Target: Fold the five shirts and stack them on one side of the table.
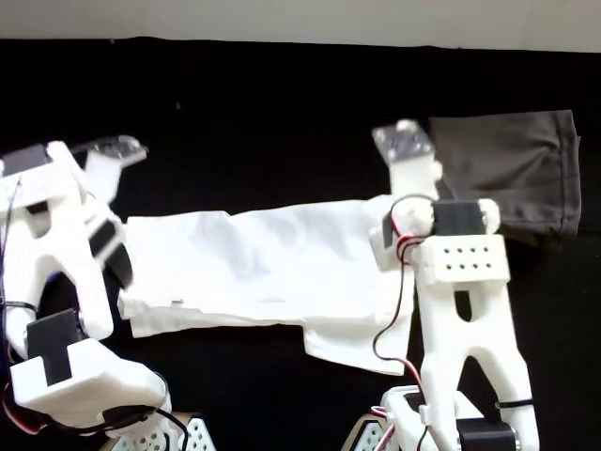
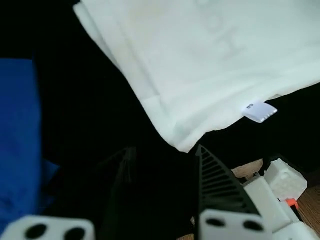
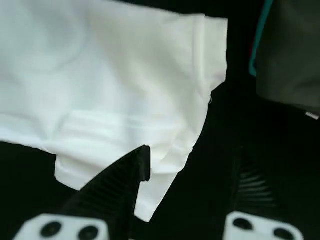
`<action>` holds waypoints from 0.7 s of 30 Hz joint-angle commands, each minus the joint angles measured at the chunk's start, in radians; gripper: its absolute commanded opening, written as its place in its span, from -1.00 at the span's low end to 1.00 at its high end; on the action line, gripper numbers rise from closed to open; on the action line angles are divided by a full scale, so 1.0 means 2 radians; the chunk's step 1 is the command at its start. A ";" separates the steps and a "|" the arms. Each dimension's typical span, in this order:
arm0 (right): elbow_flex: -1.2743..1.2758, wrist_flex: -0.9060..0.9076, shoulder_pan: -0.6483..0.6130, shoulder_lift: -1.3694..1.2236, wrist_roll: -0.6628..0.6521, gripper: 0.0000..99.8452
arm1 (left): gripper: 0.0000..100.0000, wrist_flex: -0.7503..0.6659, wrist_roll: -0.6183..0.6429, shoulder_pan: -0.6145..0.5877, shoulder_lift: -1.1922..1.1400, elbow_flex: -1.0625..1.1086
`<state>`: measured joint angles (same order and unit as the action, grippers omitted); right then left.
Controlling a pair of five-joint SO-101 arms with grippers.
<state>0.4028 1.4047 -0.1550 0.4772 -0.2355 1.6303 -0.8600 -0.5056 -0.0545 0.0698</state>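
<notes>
A white shirt (image 1: 254,268) lies partly folded across the middle of the black table (image 1: 263,113). My left gripper (image 1: 113,150) hovers open just off the shirt's left end, and the white hem corner (image 2: 200,65) lies beyond its fingertips (image 2: 212,170). My right gripper (image 1: 406,141) is open above the shirt's right end. One finger (image 3: 132,167) sits over the white sleeve edge (image 3: 150,90), the other over bare table. A folded dark grey shirt (image 1: 512,174) rests at the back right, beside the right gripper, and its edge (image 3: 290,55) is close to that gripper.
A blue cloth (image 2: 17,140) lies on the table beside the left gripper. The table's pale back edge (image 1: 300,23) runs along the far side. A white arm base (image 2: 285,182) and a strip of wood (image 2: 247,170) sit past the near edge.
</notes>
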 commanded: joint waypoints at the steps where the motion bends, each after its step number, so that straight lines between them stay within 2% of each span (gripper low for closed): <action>1: -0.031 -0.050 -0.004 -0.033 0.005 -0.79 | -0.65 0.014 0.010 0.016 0.020 -0.071; 2: -0.031 -0.065 -0.007 -0.055 0.005 -0.95 | -0.74 0.008 0.026 0.029 0.014 -0.071; 3: -0.033 -0.076 -0.010 -0.078 0.005 -1.00 | -0.86 0.002 0.044 0.044 0.004 -0.071; 4: -0.036 -0.086 -0.015 -0.104 0.005 -0.94 | -0.99 -0.004 0.062 0.059 -0.010 -0.071; 6: -0.036 -0.109 -0.016 -0.152 0.005 -0.93 | -0.93 -0.013 0.088 0.089 -0.048 -0.072; 10: -0.036 -0.172 -0.014 -0.231 0.005 -0.96 | -0.98 -0.047 0.127 0.124 -0.131 -0.078; 13: -0.036 -0.229 -0.014 -0.273 0.002 -0.96 | -0.98 -0.082 0.138 0.122 -0.186 -0.097; 17: -0.046 -0.321 -0.011 -0.332 0.002 -0.96 | -0.98 -0.093 0.138 0.090 -0.261 -0.165; 21: -0.147 -0.333 -0.006 -0.418 0.002 -0.96 | -0.98 -0.090 0.139 0.053 -0.350 -0.290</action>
<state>0.2739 0.7787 -0.1765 -0.2746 -0.2355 1.4599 -0.5900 -0.3506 -0.6713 -0.3245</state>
